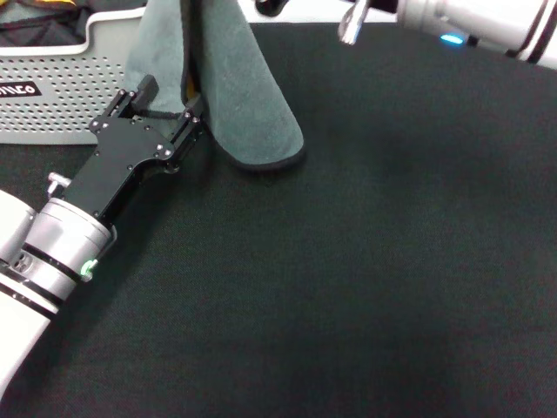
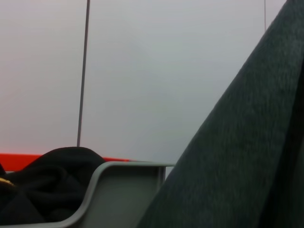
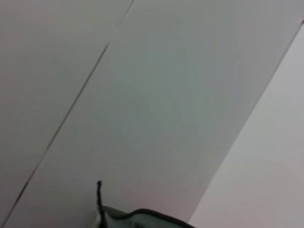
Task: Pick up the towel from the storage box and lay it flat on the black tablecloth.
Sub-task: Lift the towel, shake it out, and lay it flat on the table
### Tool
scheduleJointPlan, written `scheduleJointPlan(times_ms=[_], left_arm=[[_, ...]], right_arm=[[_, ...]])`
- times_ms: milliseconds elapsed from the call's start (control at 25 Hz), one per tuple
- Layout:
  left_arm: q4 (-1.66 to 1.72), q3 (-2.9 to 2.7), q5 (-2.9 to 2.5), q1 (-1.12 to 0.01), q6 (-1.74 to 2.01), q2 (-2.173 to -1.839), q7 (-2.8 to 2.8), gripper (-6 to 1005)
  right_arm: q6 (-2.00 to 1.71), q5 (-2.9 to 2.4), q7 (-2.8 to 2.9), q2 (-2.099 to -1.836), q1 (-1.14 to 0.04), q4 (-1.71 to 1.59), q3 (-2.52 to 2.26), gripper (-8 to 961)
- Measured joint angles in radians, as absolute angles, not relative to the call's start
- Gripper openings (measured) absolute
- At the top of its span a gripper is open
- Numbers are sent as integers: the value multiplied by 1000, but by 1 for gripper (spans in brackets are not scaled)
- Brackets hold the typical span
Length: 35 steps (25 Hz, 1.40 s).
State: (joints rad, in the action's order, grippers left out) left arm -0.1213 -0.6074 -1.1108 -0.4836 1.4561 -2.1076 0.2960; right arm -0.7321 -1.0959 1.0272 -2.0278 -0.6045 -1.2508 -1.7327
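The black tablecloth (image 1: 365,261) covers the surface, soft and speckled. The towel (image 1: 239,87) hangs above it, fuzzy grey side out, with a thin black edge and a rounded low end touching the cloth. The left hand (image 1: 161,109) is open beside its side fold. The storage box (image 1: 61,87) beside it is pale plastic with tiny holes. The right hand (image 1: 352,22) is up top; I cannot tell its grip.
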Motion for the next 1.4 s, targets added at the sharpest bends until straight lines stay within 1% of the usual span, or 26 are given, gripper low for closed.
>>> scheduleJointPlan(times_ms=[200,520,600,1040,1280,1400], left_arm=[[-121,-607,-1110,-483,1452,-2108,296,638],[-121,-607,-1110,-483,1451,-2108,293,635],[-121,-607,-1110,-483,1451,-2108,292,510],[-122,-607,-1113,-482,1434,-2108,291,472],[-122,-608,-1118,-470,1449,-2106,298,303],[-122,-611,-1119,-462,1465,-2104,306,260]], right_arm=[[-746,-1071,1027,-2028,-576,-1273,-1708,48],[-756,-1065,1029,-2028,-572,-1274,-1705,51],[-758,-1056,1028,-2028,-572,-1271,-1705,51],[-808,-1016,1030,-2026,-566,-1263,-1687,54],[-819,-1016,1034,-2027,-551,-1261,-1686,56],[-825,-1016,1036,-2026,-539,-1261,-1684,56]])
